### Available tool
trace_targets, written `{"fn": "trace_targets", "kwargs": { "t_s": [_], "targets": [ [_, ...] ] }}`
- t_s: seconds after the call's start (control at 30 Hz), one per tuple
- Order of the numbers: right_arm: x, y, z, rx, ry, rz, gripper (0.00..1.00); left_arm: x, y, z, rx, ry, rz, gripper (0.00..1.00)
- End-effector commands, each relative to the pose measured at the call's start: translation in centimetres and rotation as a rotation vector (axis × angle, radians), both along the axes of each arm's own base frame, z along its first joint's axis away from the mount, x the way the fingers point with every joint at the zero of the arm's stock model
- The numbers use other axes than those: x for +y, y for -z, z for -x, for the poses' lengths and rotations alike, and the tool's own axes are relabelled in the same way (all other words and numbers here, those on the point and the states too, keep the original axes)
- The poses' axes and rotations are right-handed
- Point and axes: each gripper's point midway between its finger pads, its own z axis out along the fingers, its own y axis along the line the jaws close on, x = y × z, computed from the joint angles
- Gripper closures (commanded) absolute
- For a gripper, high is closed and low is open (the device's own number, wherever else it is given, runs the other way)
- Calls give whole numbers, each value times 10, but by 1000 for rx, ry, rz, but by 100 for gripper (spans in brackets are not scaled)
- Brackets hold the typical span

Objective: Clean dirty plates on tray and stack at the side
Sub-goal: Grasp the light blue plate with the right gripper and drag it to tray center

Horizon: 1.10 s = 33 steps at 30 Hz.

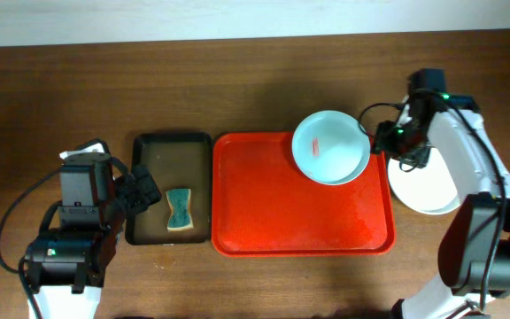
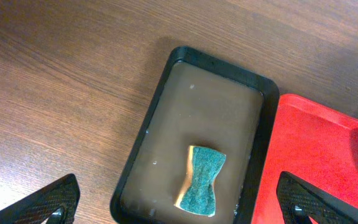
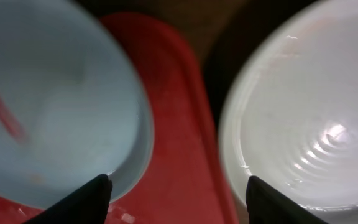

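Mint plate (image 1: pixel 330 147) sits face up on the far right corner of the tray (image 1: pixel 273 213), with its edge out past the rim. It is round, so it has no long axis. The red smear (image 3: pixel 2 115) at its centre runs diagonally in the right wrist view. The tray's long axis runs left-right across the tabletop (image 1: pixel 237 89).

White plate (image 1: pixel 428 190) is face up on the tabletop just right of the tray, partly under the right arm. Can't tell if it's one plate or a stack.

Right gripper (image 1: pixel 381 140) is above the gap between the two plates, over the tray's right rim. Its jaws are spread and hold nothing. The mint plate is at its left finger and the white plate at its right.

Left gripper (image 2: pixel 179 205) is wide and holds nothing. It hangs over the black tray (image 2: pixel 166 93), which holds a green sponge (image 2: pixel 201 180), just left of the red tray.

The tabletop is dark wood grain, with a pale band (image 1: pixel 237 18) beyond its far edge.
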Motion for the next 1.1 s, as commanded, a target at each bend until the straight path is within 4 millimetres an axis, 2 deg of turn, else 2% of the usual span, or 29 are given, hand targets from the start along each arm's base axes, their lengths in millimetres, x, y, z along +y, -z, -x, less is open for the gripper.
{"fn": "trace_targets", "kwargs": {
  "t_s": [0.0,0.17,0.3,0.4,0.63,0.7,1.07],
  "targets": [
    [24,15,-8,3,-71,6,21,2,-6,-2,-17,-17,9,1],
    [36,27,-12,13,-103,5,22,2,-6,-2,-17,-17,9,1],
    [37,40,-10,47,-103,4,23,2,-6,-2,-17,-17,9,1],
    [37,45,-10,53,-103,4,39,2,-6,-2,-17,-17,9,1],
    [36,45,-10,53,-103,4,61,2,-6,-2,-17,-17,9,1],
    [36,45,-11,52,-100,4,63,2,-6,-2,-17,-17,9,1],
    [30,49,-10,52,-95,42,64,2,-6,-2,-17,-17,9,1]
  ]
}}
